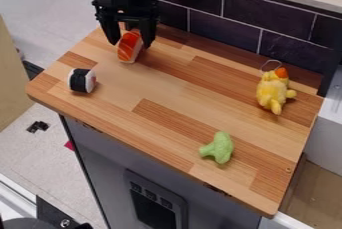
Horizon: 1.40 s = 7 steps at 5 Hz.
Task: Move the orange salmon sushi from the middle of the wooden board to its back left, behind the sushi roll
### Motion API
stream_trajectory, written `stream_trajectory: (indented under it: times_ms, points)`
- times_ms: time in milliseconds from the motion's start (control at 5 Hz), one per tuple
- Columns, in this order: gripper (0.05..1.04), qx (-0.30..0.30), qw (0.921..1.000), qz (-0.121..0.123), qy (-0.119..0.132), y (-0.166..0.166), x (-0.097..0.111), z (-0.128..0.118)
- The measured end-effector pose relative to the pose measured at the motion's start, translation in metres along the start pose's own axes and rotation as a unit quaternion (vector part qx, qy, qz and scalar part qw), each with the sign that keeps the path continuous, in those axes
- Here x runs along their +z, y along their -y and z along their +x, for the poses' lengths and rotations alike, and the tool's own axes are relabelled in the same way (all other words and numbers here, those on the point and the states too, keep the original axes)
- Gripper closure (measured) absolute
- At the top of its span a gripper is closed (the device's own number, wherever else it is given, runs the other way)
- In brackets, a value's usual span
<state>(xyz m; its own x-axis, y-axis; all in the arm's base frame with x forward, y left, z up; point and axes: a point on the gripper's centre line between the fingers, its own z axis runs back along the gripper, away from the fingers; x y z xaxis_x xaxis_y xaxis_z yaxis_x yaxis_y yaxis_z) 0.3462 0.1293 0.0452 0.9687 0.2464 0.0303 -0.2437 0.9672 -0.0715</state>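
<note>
The black gripper hangs down over the upper left part of the wooden counter top. Its fingers stand apart, one on each side of an orange-and-white salmon sushi piece. The sushi lies lengthwise below and between them, its lower end towards the camera; whether a finger touches it I cannot tell.
A white sushi roll with a black band lies near the left edge. A yellow plush toy with an orange top is at the right, and green toy broccoli near the front. Dark tiled wall behind.
</note>
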Motion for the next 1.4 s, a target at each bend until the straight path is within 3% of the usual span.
stream_trajectory:
  times_ms: [400,600,800,1000,1400]
  points:
    - [0.084,-0.006,0.9999,-0.012,0.001,0.013,0.03,-0.013]
    - [0.084,-0.02,0.9996,-0.015,-0.012,0.032,0.046,-0.029]
    - [0.084,-0.029,0.9993,-0.011,-0.021,0.055,0.049,-0.033]
    - [0.084,-0.034,0.9989,0.0,-0.032,0.074,0.043,-0.039]
    - [0.084,-0.049,0.9981,0.024,-0.029,0.094,0.023,-0.05]
